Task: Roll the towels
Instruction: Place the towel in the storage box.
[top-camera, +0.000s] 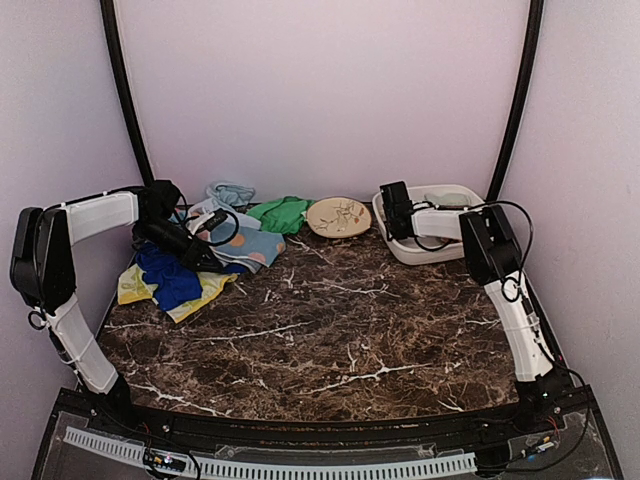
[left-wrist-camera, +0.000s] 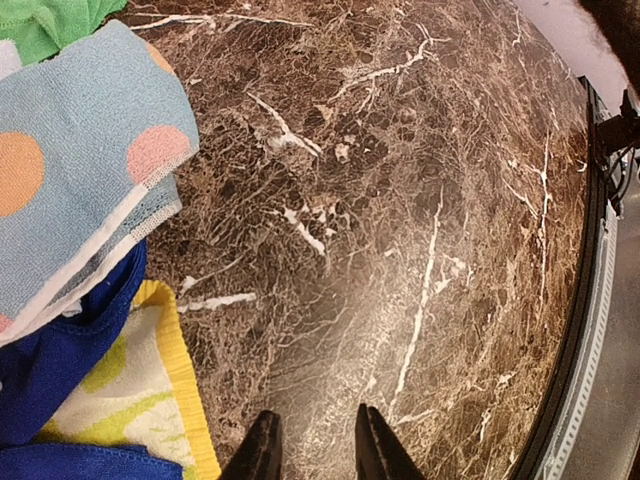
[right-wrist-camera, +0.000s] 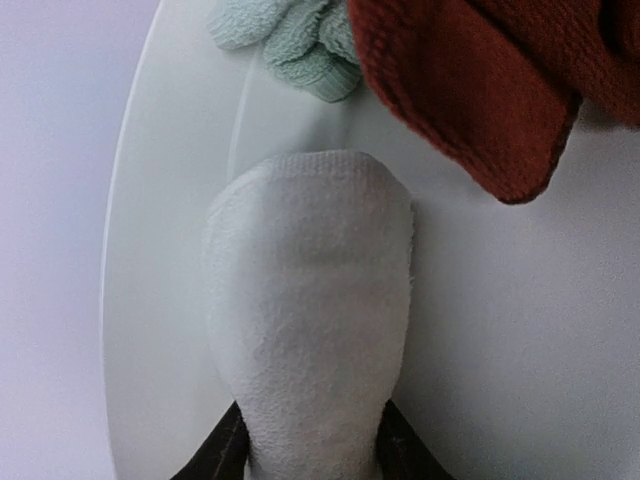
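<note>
White towel (right-wrist-camera: 310, 300) clamped in right jaws, wrist view only; left jaws apart over marble tabletop (left-wrist-camera: 400, 200).

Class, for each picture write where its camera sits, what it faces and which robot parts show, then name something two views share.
Top external: above and behind the bases, looking down on the table, both arms, white tub.
Left wrist: on the left hand, facing down at table and dotted blue towel; open fingertips show.
Right wrist: on the right hand, looking into the tub; fingers grip a white towel.
Shared: top and left wrist both show the dotted blue towel.
</note>
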